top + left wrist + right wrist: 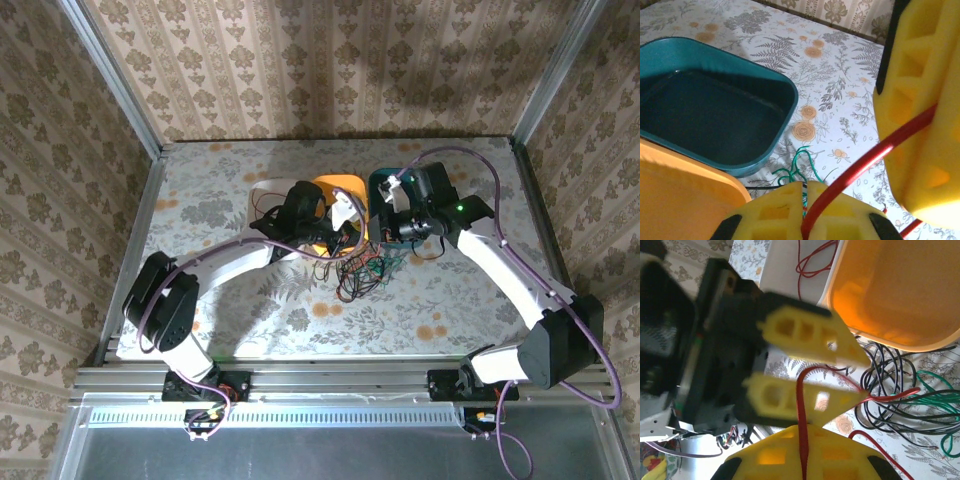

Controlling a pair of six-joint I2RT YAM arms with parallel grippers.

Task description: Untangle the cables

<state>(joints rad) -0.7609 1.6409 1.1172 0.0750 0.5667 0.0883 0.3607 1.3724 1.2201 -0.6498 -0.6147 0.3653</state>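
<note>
The cables point(362, 272) lie in a red, black and green tangle on the floral table, in front of the bins. My left gripper point(345, 222) hovers over the tangle's far edge. In the left wrist view its yellow fingers point(805, 192) are pressed together, with thin green point(799, 162) and red strands showing behind the seam. A thicker red cable point(865, 160) runs from that seam up across the right gripper's finger point(920, 125). My right gripper point(802, 432) is shut on this red cable point(800, 410), close beside the left gripper point(865, 377). Black loops point(890, 385) and green wire point(935, 400) lie beyond.
Three bins stand in a row behind the tangle: a white one point(262, 190) holding a red wire, an orange one point(345, 185) and a teal one point(385, 180). The teal bin point(715, 110) sits just beyond my left fingers. Patterned walls enclose the table.
</note>
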